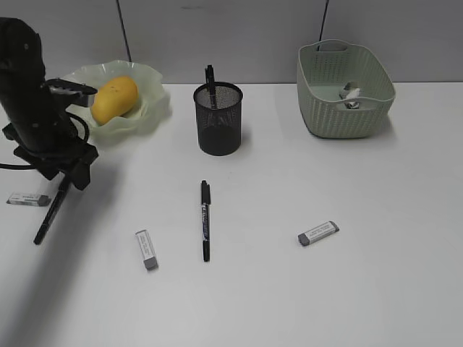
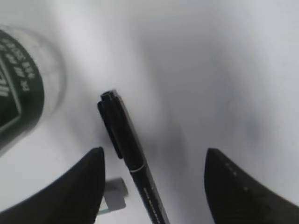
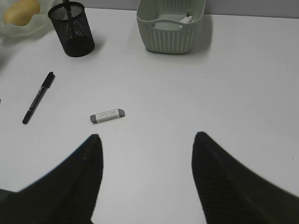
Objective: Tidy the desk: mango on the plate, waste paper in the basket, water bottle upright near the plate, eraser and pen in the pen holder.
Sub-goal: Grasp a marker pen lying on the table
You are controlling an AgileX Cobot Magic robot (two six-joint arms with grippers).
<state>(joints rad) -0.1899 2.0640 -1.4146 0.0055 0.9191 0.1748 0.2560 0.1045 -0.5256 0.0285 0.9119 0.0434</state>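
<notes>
My left gripper is open just above the desk, with a black pen lying between its fingers. In the exterior view this pen lies under the left arm. The water bottle with its green label shows beside it only in the left wrist view. The mango lies on the plate. The waste paper sits in the basket. The pen holder holds one pen. My right gripper is open and empty above bare desk.
A second black pen lies mid-desk. Three erasers lie loose: one at far left, one left of the pen, one on the right. The right wrist view shows the pen and an eraser ahead.
</notes>
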